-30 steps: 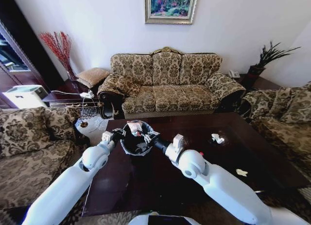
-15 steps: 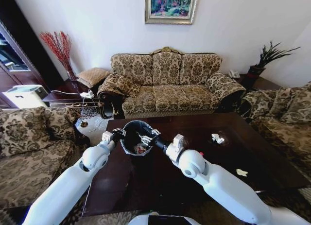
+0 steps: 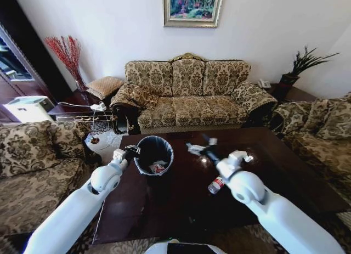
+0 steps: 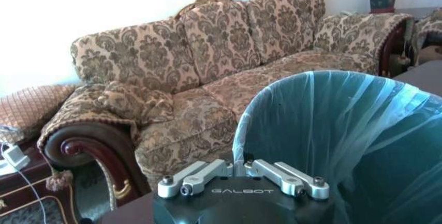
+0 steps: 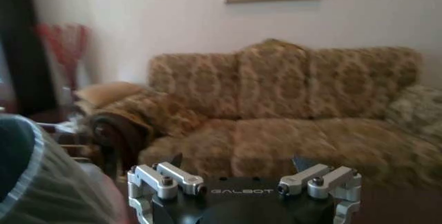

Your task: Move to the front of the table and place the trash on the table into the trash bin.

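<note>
While the left end effector (image 3: pixel 130 151) was clamped on the left rim of the trash bin (image 3: pixel 154 154) in the head view, steadying it on the tabletop (image 3: pixel 181 204), the right end effector (image 3: pixel 198 148) hung over the dark wood just beside the bin on its right, its fingers spread apart with nothing between them. Inside the bin's black liner lay a piece of red-and-white litter (image 3: pixel 158 167). Behind the right end effector, close under its forearm, lay the clear bottle (image 3: pixel 215 185) with the red label; farther to its right sat a white paper wad (image 3: pixel 247 157), and a small pale scrap (image 3: pixel 272 195) lay well apart toward the tabletop's right edge. From the left wrist view, the left end effector (image 4: pixel 243 178) had its fingers drawn together on the bin's rim, the bagged wall of the bin (image 4: pixel 345 146) rising directly ahead of it and a patterned sofa (image 4: pixel 207 69) beyond. From the right wrist view, the right end effector (image 5: pixel 245 182) showed its jaws wide apart and empty, the bin's liner edge (image 5: pixel 41 182) off to one side. Judged from this, one drop into the bin looked finished and the step in hand was going for another piece; the next move would call for lowering the open right end effector over the bottle or the wad, closing across it, while the left kept the bin from tipping.
</note>
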